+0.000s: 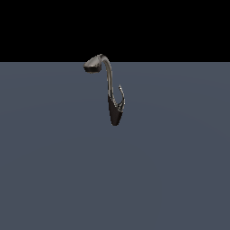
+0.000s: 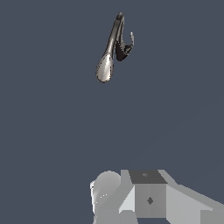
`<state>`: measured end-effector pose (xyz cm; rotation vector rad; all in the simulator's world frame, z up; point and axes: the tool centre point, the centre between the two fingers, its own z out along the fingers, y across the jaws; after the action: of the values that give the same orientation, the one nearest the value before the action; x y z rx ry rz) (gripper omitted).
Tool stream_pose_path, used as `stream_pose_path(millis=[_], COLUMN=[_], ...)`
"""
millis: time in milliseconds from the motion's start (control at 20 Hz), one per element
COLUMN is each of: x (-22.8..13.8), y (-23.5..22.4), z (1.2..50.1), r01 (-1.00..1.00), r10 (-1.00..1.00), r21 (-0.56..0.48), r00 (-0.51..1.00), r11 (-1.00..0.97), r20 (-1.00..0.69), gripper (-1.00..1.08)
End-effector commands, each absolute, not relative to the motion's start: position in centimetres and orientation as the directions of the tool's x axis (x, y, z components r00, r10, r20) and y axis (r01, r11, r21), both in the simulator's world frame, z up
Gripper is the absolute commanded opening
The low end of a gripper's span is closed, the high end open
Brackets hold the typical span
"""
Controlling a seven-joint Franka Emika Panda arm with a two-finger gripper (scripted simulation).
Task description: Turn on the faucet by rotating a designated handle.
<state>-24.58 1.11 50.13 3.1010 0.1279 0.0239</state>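
Far across the floor stands the faucet (image 1: 111,96); the approach is barely begun. Next, reach its thin handle (image 1: 121,96). Gripper's finger state: cannot tell.

floor (image 1: 54,179): flat slate-blue surface | backdrop (image 1: 179,27): plain black band above it

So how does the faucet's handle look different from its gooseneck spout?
The handle is a thin, short lever; the spout is much thicker and taller. The handle ends in a bare slim tip, while the spout arches over into a flattened oval spray head. The handle branches off on the exterior view's right; the spout's head leans left. Both are curved, grey metallic, and rise from the same tapered body.
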Motion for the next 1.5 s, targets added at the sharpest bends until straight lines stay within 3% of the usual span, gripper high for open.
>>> stream_pose_path(millis=[0, 700, 1450], x=[-24.6, -21.2, -10.5], y=[1.2, 2.1, 3.6], z=[50.2, 49.3, 44.8], r01=[0.092, -0.023, -0.407], r10=[0.092, -0.023, -0.376], r21=[0.045, -0.040, -0.236], r00=[0.996, 1.000, 0.911], r11=[-0.995, -0.999, -0.882], r20=[0.015, -0.010, -0.166], gripper=[-1.00, -1.00, -1.00])
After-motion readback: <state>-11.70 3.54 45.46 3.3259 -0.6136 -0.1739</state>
